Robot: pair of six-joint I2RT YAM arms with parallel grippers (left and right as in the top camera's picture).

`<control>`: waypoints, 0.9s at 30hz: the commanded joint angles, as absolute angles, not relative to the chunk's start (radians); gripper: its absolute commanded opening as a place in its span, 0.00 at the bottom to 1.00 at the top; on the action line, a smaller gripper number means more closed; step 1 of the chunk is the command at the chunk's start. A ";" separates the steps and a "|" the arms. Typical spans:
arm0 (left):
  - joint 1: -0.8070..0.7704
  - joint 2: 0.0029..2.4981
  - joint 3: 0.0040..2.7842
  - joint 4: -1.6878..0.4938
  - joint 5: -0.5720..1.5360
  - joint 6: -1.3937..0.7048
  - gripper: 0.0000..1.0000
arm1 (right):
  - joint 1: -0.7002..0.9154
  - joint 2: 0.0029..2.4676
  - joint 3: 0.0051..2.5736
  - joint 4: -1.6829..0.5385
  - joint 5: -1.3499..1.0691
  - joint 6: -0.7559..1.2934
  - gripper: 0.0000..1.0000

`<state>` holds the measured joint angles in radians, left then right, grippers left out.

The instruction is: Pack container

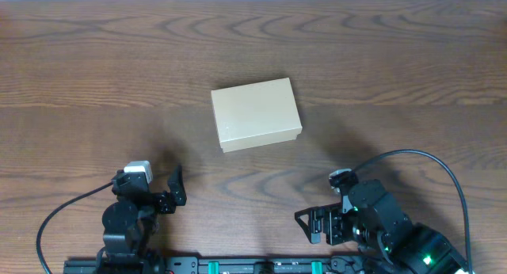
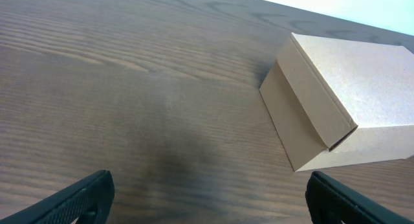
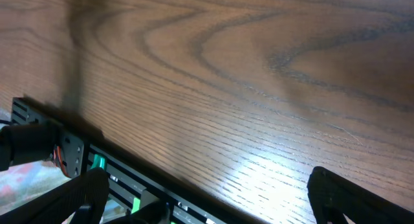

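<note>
Lid-shut container (image 1: 256,113) flat on desk (image 1: 412,76), ahead and slightly right of left tool (image 1: 168,188), well apart from right tool (image 1: 311,225). Fingers of all 2 tools spread wide, touching neither box nor desk.

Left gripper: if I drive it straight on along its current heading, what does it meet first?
Probably bare table; the left gripper aims just left of the container, though depth is unclear.

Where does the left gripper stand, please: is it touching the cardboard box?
Apart. The overhead view shows bare table between the left gripper and the cardboard box; the left wrist view shows its open fingers well short of the box.
</note>
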<state>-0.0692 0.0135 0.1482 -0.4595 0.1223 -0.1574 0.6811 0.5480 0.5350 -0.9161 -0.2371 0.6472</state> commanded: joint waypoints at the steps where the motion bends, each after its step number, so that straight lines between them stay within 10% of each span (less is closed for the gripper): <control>1: -0.074 0.004 0.130 -0.455 0.101 -0.154 0.95 | 0.693 0.548 0.536 -0.916 -0.233 0.657 0.99; 16: -0.074 0.004 0.130 -0.455 0.101 -0.154 0.95 | 0.693 0.548 0.536 -0.917 -0.231 0.656 0.99; 27: -0.074 0.004 0.130 -0.455 0.101 -0.154 0.95 | 0.661 0.436 0.489 -0.767 -0.105 0.030 0.99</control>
<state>-0.0692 0.0135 0.1482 -0.4595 0.1192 -0.1574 0.6750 0.4839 0.5182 -0.7795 -0.1379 0.2840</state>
